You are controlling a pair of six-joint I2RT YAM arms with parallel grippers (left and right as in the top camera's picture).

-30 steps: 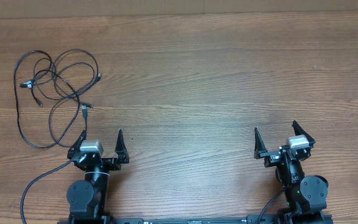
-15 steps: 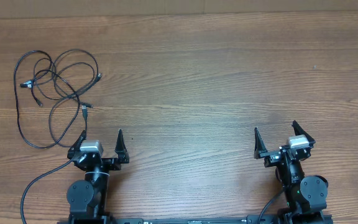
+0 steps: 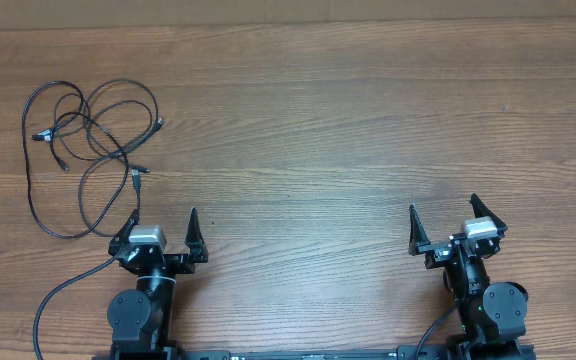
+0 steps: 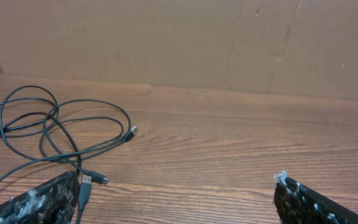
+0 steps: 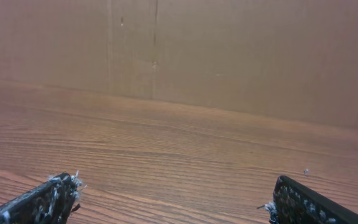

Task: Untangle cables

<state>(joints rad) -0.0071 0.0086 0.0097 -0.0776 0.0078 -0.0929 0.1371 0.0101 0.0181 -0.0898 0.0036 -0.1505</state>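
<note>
Two grippers, both mine, stand with their jaws spread wide and hold nothing. My left gripper [image 3: 162, 218] hovers well above the wooden table [image 3: 318, 130]. The cables [image 3: 96, 127] lie ahead of its fingers and off to their left: thin black cords in loose loops that overlap and cross one another in the middle of the heap. One long loop swings back toward me and passes close by the outer side of my left-hand finger [image 4: 42, 200]. In the left wrist view a small plug [image 4: 87, 180] shows just ahead of that fingertip, but lies well below it, not touching it. A second plug [image 4: 131, 130], with a silvery end, rests farther ahead, between that finger and the middle of the gap. Two more plug ends lie at the far left of the heap, well outside my fingers.

My right gripper [image 3: 443, 208] sits well to the right of the left one. The cables are far off to the left of its fingers. Ahead of those fingers the wood grain runs up to a cardboard wall [image 5: 229, 56]. The dark pads on both pairs of fingers are flecked with white
</note>
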